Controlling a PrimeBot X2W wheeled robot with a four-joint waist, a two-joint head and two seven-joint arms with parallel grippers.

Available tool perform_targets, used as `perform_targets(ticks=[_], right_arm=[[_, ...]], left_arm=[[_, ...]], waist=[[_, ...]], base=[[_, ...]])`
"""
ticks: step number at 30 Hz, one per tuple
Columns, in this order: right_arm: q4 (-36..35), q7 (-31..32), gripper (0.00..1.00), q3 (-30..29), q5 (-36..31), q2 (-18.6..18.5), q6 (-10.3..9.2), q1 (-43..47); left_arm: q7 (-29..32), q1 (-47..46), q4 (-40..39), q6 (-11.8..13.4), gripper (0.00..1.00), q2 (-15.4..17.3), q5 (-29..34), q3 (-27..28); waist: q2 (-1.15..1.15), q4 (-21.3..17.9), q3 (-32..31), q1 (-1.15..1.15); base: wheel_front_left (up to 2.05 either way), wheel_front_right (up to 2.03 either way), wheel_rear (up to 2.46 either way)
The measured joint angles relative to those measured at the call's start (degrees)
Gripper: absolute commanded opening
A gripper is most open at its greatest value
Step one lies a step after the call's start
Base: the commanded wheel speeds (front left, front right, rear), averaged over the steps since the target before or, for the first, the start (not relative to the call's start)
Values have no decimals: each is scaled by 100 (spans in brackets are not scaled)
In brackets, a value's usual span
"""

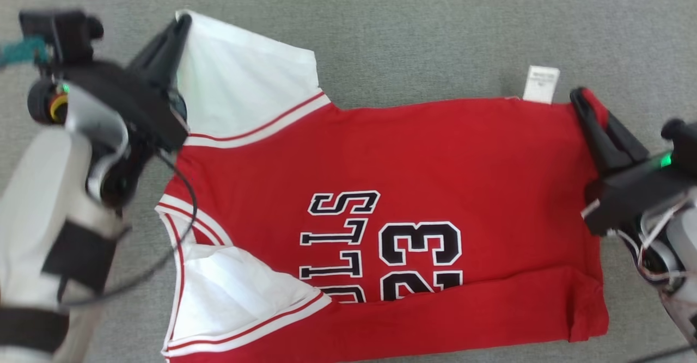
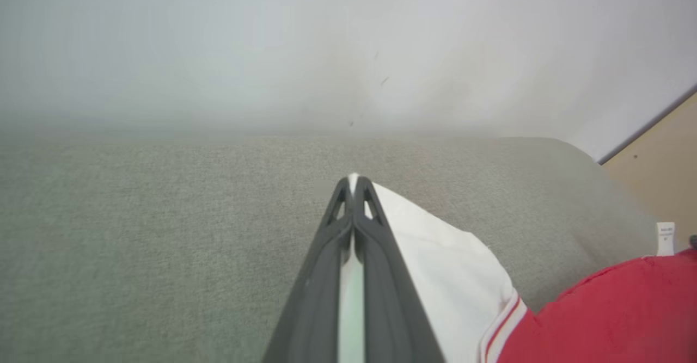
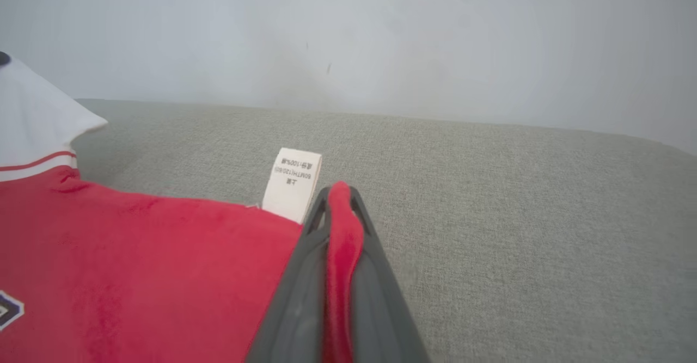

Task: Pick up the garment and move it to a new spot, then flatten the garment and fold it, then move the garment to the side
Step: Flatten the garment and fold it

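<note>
Red fabric jersey with white sleeves (image 1: 381, 156) lies spread flat on grey woven surface (image 1: 435, 25), printed side up, near edge folded over. Left gripper (image 1: 182, 23) clenched on far white sleeve corner; fabric seen pinched between its fingers (image 2: 381, 254). Right gripper (image 1: 581, 97) clenched on far red hem corner, cloth bunched between fingers (image 3: 375, 287). White care label (image 1: 543, 84) just beside right gripper.
</note>
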Motion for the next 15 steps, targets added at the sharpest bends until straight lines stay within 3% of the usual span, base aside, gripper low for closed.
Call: perform_targets(ticks=[8,15], right_arm=[[-604,-350,0,26,-902,-377,1,830],[-637,-414,0,-198,-1207,-378,1,1442]], left_arm=[[40,2068,-2760,501,0,416,-442,393],[65,3644,-4374,806,0,536,-888,631]], waist=[[0,141,-95,0],[0,141,-190,0]], base=[[0,0,0],[0,0,0]])
